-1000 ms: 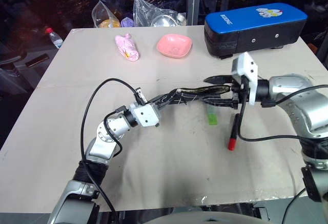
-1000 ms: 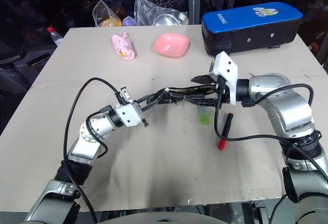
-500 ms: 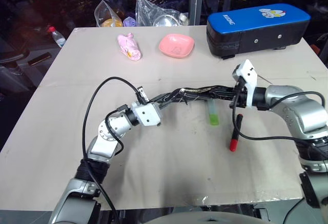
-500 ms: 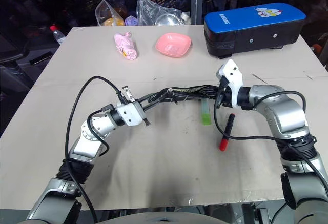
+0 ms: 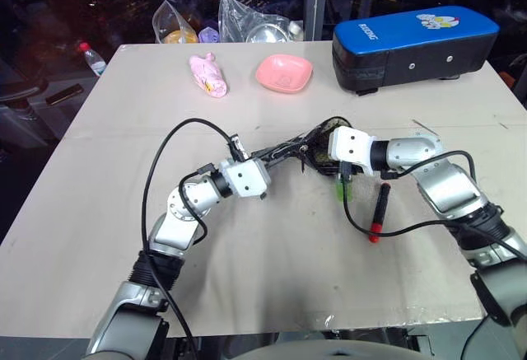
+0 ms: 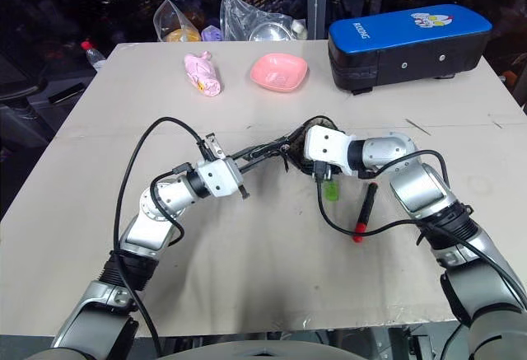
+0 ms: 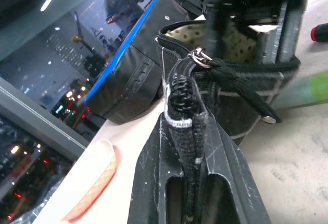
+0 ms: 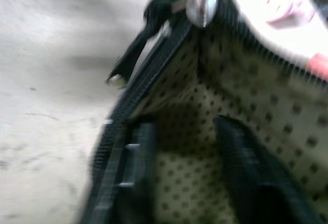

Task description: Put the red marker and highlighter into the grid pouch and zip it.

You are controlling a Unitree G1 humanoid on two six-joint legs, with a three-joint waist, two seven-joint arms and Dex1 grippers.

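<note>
From the head camera you see the grid pouch [image 5: 300, 152] held just above the bench [image 5: 272, 269] between both arms: your left end effector [image 5: 270, 160] is clamped on its zipper end, and your right end effector [image 5: 319, 156] is poked into its mouth. The highlighter [image 5: 342, 188] and the red marker [image 5: 380, 212] lie on the bench beside it, both outside the pouch. In the left wrist view the fingers [image 7: 187, 147] pinch the soft zipper tape, which looks limp and will sag, so keep that end pinned. In the right wrist view the two fingers [image 8: 134, 172] stand apart inside the dotted tan lining [image 8: 225, 80], holding nothing. Both pens look light, stiff and smooth; grip each at mid-body.
</note>
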